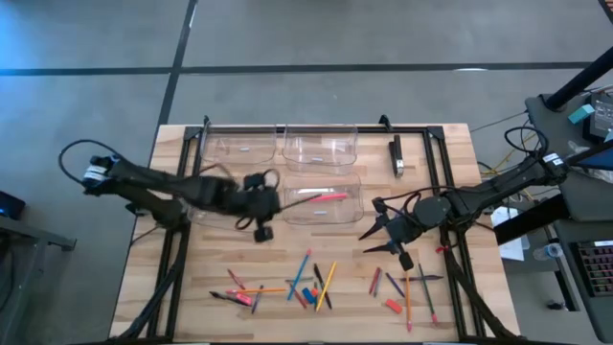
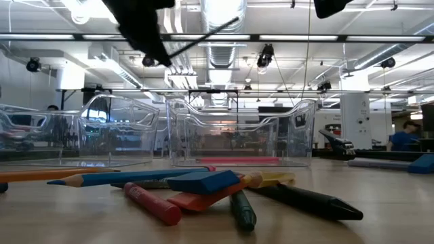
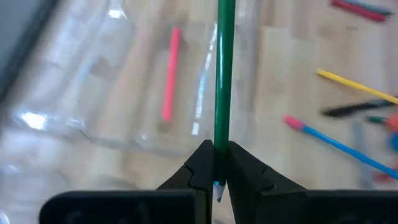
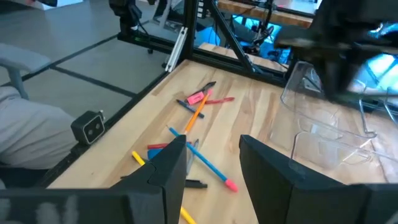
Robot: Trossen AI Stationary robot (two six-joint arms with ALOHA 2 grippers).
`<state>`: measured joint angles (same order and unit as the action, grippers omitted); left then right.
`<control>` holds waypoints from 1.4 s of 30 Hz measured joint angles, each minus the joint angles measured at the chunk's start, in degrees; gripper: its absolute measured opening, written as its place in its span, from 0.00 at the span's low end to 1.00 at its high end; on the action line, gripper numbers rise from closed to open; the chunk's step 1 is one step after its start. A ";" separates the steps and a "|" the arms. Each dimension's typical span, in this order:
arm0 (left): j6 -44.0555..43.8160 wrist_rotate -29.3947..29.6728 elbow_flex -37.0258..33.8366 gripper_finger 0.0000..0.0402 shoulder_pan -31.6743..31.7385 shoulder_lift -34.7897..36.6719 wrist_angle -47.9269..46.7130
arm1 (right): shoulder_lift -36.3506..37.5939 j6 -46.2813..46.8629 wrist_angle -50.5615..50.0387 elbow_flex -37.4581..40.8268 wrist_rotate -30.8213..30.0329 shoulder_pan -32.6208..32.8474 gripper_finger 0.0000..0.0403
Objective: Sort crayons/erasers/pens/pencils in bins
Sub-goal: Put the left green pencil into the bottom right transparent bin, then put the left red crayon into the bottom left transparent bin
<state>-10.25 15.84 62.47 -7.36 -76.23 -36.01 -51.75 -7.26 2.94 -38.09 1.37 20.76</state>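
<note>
My left gripper (image 1: 261, 209) (image 3: 216, 149) hangs above the table at the left edge of the near middle bin (image 1: 350, 213) and is shut on a green pencil (image 3: 224, 74). That pencil reaches out over the bin, where a pink pencil (image 1: 324, 195) (image 3: 170, 74) lies flat on the floor. In the low view the held pencil (image 2: 203, 39) shows as a thin dark stick slanting up high over the bins. My right gripper (image 1: 380, 236) (image 4: 211, 146) is open and hovers over bare wood right of that bin. Loose pencils, pens, crayons and erasers (image 1: 305, 283) lie near the near edge. My left gripper pinches the green pencil between its two fingers close to the pointed end (image 3: 219, 138), whose tip (image 3: 216, 188) shows just behind the fingertips. The fingers lie along the pencil, which sticks out forward from them. It is lifted clear of table and bin.
Two more clear bins (image 1: 239, 149) (image 1: 321, 144) stand along the far edge. A black-and-silver bar (image 1: 396, 156) lies on the table at the far right. Further loose sticks lie at the near left (image 1: 239, 292) and near right (image 1: 402, 287).
</note>
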 joint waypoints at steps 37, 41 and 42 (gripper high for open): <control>3.79 -0.52 17.76 0.52 5.23 -10.31 -16.90 | 0.74 -0.90 -0.39 -0.04 0.02 0.32 0.35; -3.03 -0.55 16.65 0.52 1.20 -6.63 -26.33 | 0.74 -1.52 -1.07 -0.07 -0.02 0.32 0.35; -5.12 -0.57 16.30 0.52 -0.16 -6.01 -28.27 | 0.74 -1.58 -0.96 -0.07 -0.02 0.31 0.35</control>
<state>-15.37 15.27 78.77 -7.51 -82.24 -64.28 -51.00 -8.84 1.98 -38.15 1.34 21.08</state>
